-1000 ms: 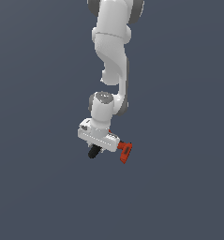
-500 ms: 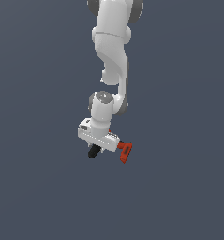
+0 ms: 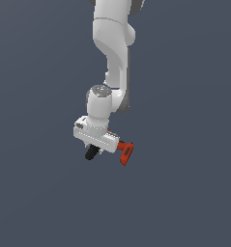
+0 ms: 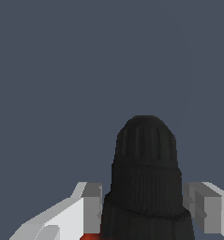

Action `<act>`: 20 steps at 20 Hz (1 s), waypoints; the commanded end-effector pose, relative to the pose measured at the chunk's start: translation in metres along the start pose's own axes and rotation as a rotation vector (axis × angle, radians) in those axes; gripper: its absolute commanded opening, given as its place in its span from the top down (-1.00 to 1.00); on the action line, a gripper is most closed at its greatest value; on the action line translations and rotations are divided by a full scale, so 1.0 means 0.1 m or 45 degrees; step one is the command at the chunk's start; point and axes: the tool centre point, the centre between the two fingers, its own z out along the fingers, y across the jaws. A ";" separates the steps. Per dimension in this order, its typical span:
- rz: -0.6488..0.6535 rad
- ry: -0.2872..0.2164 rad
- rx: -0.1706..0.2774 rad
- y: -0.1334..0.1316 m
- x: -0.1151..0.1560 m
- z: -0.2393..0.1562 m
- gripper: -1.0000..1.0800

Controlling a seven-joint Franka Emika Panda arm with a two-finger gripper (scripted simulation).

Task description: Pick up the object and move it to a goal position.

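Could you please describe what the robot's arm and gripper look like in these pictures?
The arm is glossy white, built of rounded, tube-like links with dark grey bands at the joints. Its wrist ends in a short white cylinder with a grey cap, above a flat, boxy white gripper body. In the wrist view the fingers are blocky, white with light grey faces. No cables or markings show.
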 end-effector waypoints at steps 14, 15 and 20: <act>0.001 0.010 0.005 0.64 0.96 -1.41 1.00; 0.000 0.010 0.006 0.68 1.03 -1.50 1.00; 0.000 0.010 0.007 0.89 1.34 -1.95 1.00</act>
